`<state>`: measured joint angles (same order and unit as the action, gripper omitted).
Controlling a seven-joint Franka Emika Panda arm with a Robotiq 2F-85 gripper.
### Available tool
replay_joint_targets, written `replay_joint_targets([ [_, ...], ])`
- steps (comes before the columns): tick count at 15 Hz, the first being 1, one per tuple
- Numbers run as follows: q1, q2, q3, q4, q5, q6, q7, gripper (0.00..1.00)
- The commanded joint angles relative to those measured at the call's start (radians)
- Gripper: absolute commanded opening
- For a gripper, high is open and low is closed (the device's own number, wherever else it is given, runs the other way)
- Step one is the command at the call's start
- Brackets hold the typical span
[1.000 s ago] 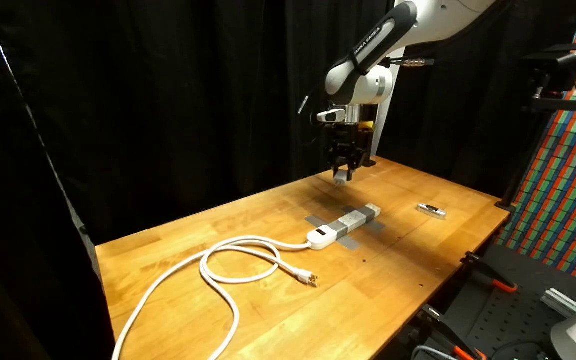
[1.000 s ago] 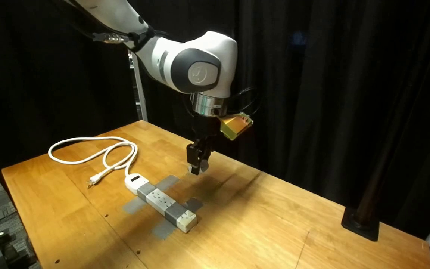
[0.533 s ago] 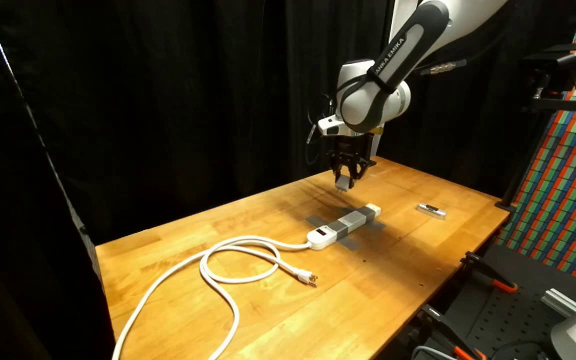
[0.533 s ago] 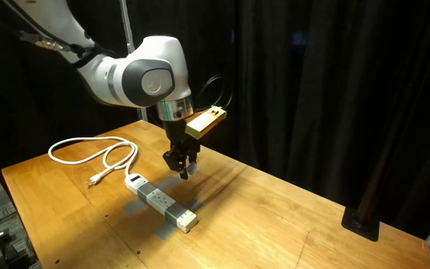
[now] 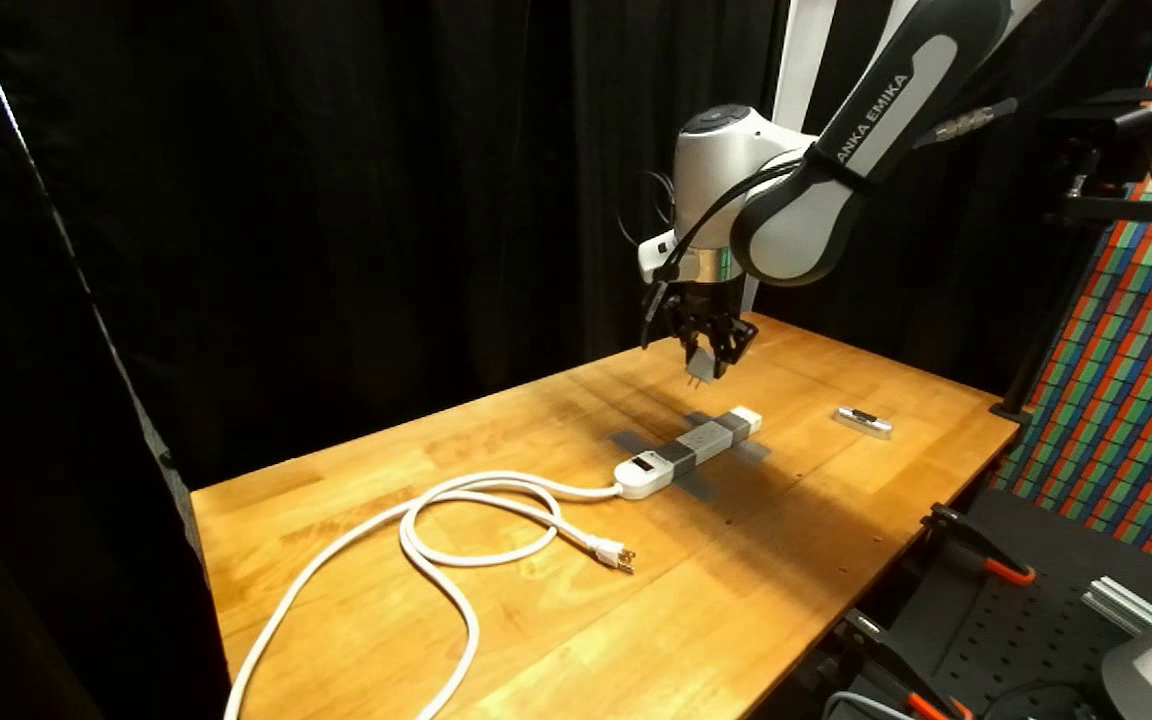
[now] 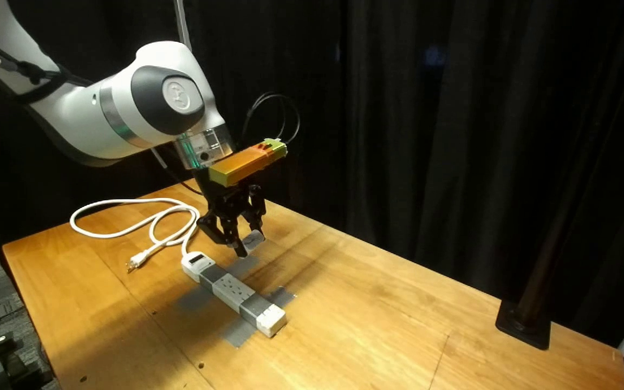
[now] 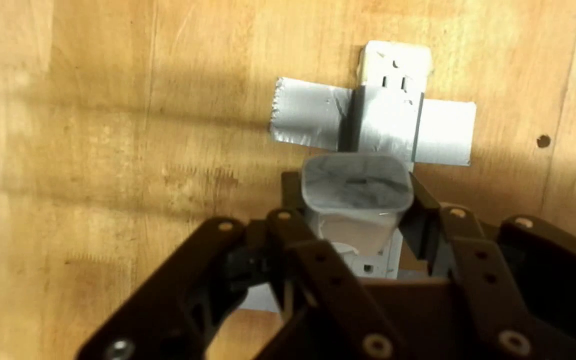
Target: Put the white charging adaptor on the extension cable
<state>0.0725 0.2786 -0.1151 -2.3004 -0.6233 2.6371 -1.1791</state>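
Adaptor point(image 7: 357, 181) hangs in the air, pinched in the gripper point(image 6: 250, 241) — prongs point(image 5: 694, 381) pointing down and a touch askew, over or just beside the strip point(image 6: 234, 292), hard to tell which. What it wants now, I'd judge, is levelling, prongs brought true to the sockets point(image 6: 231, 285), then a straight push without rocking. Grey tape point(image 7: 313, 114) runs across the strip onto the wooden table point(image 6: 398, 303), likely bracing it for that shove — black curtain point(image 5: 386, 250) behind, a multicoloured panel point(image 5: 1126, 400) off to one side.
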Motion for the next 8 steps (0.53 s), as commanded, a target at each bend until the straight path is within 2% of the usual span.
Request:
replay_joint_targets([
  [1,-0.03,-0.08,0.065,-0.042,0.047,-0.063,0.04,0.23],
  [4,-0.029,-0.06,0.087,-0.023,0.071,-0.105,0.077,0.23],
  [8,-0.017,-0.025,0.08,-0.004,0.007,-0.108,0.194,0.23],
])
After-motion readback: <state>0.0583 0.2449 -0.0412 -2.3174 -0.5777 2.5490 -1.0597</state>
